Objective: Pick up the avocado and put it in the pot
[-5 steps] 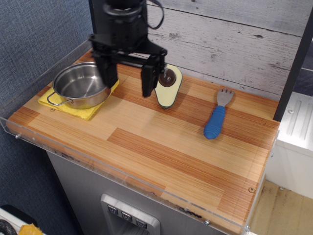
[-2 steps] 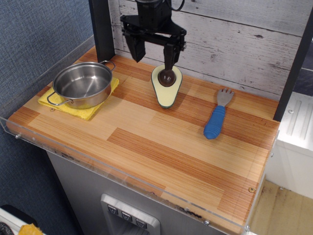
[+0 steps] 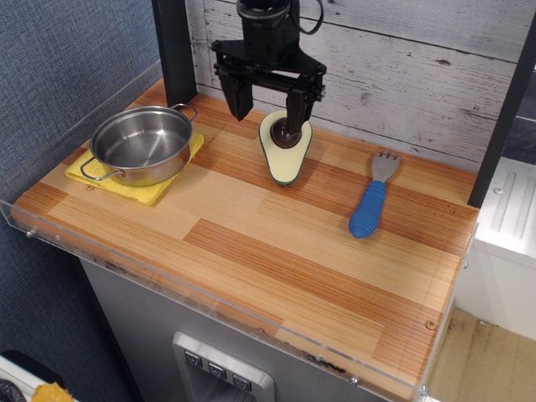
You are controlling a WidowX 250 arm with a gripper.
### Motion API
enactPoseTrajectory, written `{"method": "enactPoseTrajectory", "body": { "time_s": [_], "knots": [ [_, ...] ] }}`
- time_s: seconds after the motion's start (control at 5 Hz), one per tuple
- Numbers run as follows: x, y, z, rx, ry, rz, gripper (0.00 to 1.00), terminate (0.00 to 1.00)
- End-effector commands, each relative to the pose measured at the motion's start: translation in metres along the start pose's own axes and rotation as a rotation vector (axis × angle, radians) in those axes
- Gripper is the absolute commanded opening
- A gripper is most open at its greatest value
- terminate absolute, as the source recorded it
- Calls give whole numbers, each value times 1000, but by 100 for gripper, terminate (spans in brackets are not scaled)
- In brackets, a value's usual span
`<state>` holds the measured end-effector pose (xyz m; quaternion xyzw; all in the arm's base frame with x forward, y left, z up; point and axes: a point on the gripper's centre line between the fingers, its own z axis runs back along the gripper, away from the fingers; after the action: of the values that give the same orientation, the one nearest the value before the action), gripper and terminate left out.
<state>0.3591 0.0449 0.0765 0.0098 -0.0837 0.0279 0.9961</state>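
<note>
Writing: none readable on any item or surface
Gripper [image 3: 267,110]: black, two-fingered; hangs from a black arm coming down from the top edge, in front of the grey plank wall [image 3: 419,75]; fingers pointing down and spread wide apart, clamped on nothing; right-hand finger [image 3: 297,105] in this view over the avocado's pit end, contact not certain; left-hand finger [image 3: 236,95] off to the avocado's upper left, clear of it
Avocado [image 3: 285,152]: lying flat, cut face up, on the wooden counter [image 3: 276,251]; pale yellow-green flesh, dark brown pit at the far end, partly hidden behind the finger; narrow end toward the near edge
Pot [image 3: 141,144]: shiny steel, well left of the avocado; upright on a yellow cloth [image 3: 134,190]; nothing visible inside; wire loop handles at far right and near left
Fork [image 3: 372,199]: right of the avocado, apart from it; blue ribbed handle, grey tines pointing toward the wall
Black post [image 3: 173,50]: upright at the back, left of the avocado and behind the pot
Clear guard [image 3: 167,280]: along the counter's front edge, nearer than the avocado
</note>
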Motion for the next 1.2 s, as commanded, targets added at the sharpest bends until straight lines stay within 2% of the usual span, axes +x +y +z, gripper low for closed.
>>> {"method": "enactPoseTrajectory", "body": {
  "time_s": [0.0, 0.2, 0.6, 0.8, 1.0],
  "knots": [
    [1, 1, -23, 3, 6, 27, 100, 0],
    [4, -2, -42, 31, 14, 8, 100, 0],
    [6, -15, -49, 30, -19, -13, 100, 0],
    [6, -17, -52, 25, -17, -18, 0, 0],
    [4, -17, -55, 44, -3, -24, 0, 0]
  ]
}}
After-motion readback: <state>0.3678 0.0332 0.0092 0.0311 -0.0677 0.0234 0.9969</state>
